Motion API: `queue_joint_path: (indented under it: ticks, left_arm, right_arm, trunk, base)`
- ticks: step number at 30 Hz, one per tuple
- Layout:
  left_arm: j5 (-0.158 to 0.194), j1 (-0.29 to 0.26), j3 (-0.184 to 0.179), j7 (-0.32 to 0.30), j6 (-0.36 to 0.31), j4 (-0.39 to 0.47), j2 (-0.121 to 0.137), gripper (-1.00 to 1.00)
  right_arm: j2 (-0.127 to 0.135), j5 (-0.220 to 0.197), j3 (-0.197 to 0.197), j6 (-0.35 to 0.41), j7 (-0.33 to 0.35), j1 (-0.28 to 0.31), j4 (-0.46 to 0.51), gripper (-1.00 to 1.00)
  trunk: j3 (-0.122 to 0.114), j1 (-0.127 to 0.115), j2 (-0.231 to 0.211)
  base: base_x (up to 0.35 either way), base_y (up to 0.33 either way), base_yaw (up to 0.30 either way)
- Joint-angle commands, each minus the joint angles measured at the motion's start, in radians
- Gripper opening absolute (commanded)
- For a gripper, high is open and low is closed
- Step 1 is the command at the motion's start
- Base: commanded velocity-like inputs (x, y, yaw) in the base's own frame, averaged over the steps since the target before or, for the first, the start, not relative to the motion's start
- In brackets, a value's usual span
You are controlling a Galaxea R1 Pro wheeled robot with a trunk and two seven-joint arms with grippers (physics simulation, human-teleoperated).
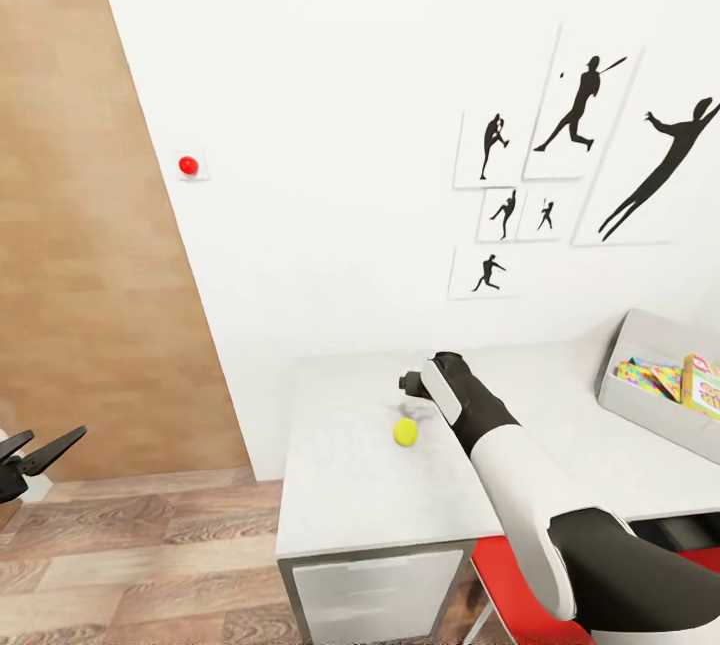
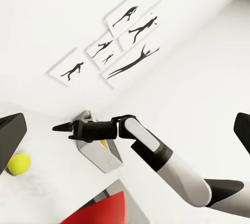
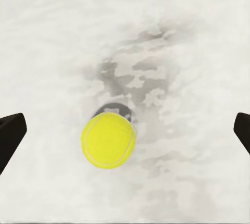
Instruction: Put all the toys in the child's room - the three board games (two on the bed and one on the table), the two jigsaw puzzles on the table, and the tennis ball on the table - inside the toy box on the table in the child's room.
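Head view: your right arm reaches over the counter [image 1: 350, 485], right gripper [image 1: 412, 387] hanging just above and behind the tennis ball [image 1: 405, 432] at centre frame. In the right wrist view the ball [image 3: 109, 140] sits alone on the speckled top, both fingertips [image 3: 10, 133] at the frame edges, jaws spread wide, gripping nothing. The toy box [image 1: 650, 410] stands at the right edge with colourful jigsaw puzzles [image 1: 645, 377] and a board game [image 1: 702, 385] inside. Your left gripper [image 1: 40, 455], lower left, has its jaws parted and empty.
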State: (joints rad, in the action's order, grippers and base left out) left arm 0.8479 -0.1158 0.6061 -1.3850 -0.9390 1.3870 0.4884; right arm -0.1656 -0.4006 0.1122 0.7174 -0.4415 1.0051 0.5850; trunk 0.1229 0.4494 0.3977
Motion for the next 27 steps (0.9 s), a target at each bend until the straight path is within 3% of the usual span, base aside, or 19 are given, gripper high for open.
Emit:
queue_joint_path:
  ticks: [1, 27]
  left_arm:
    - [0.001, -0.001, 0.001, -0.002, -0.011, -0.007, 0.002, 1.00]
    - [-0.004, -0.001, 0.003, -0.001, -0.011, -0.040, 0.007, 1.00]
  right_arm:
    - [0.000, -0.010, 0.005, 0.005, -0.009, 0.001, 0.001, 1.00]
    - [-0.006, -0.014, 0.004, 0.010, -0.011, 0.007, 0.002, 1.00]
  trunk:
    - [0.004, 0.001, 0.002]
    - [0.047, 0.001, 0.002]
  base:
    - [0.000, 0.000, 0.000]
    - [0.000, 0.000, 0.000]
